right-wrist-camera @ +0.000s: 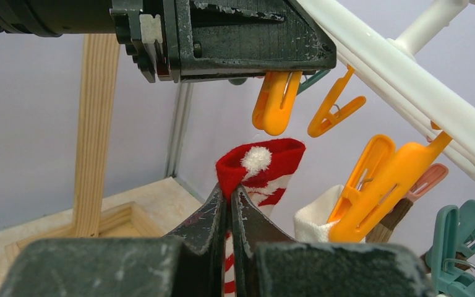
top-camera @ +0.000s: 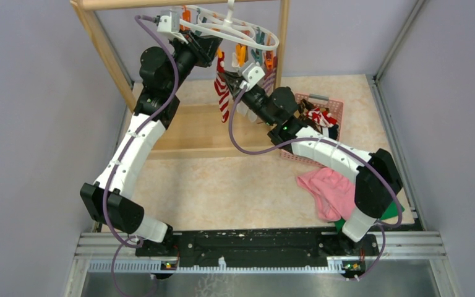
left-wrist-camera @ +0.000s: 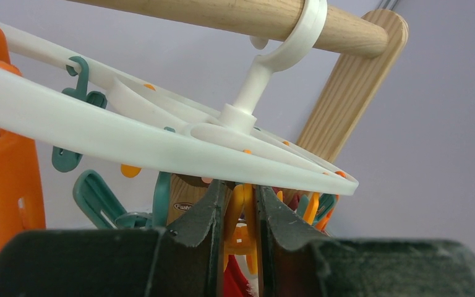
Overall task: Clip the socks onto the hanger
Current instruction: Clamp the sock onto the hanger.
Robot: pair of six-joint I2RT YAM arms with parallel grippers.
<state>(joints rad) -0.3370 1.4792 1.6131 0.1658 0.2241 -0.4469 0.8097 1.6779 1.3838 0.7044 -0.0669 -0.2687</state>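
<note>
**Both end effectors raised to the hanger: one on a clip, one on a sock**

The right end effector point(right-wrist-camera: 229, 189) has its dark, scuffed fingers pressed together, pinching the red cuff of the striped sock point(right-wrist-camera: 271, 162). The sock is soft knit, red with white bands and a fluffy white pom-pom near the top. In the overhead view it hangs in the upper middle of the frame, just below the hanger point(top-camera: 266, 38).

The left end effector point(left-wrist-camera: 240, 189) is narrowed around a glossy orange clip point(left-wrist-camera: 238, 213). One tapered finger sits on each side of the clip, which fills the gap between them.

Directly above is the hanger's smooth white plastic oval ring. Its hook loops over a round wooden rail point(left-wrist-camera: 222, 15). Teal clips point(left-wrist-camera: 96, 198) and more orange ones dangle from the ring. At the lower right of the right wrist view, a fuzzy white sock point(right-wrist-camera: 312, 219) shows behind a larger orange clip. I cannot tell whether it is clipped.

The left arm has its elbow at the lower left of the overhead view, climbs steeply, and bends right at the wrist. The right arm folds at an elbow on the right and stretches up and left to the sock.

Behind the right arm, a pink mesh basket point(top-camera: 333, 103) holds more socks. A crumpled pink cloth point(top-camera: 328, 192) lies on the mottled beige bench point(top-camera: 235, 185).
</note>
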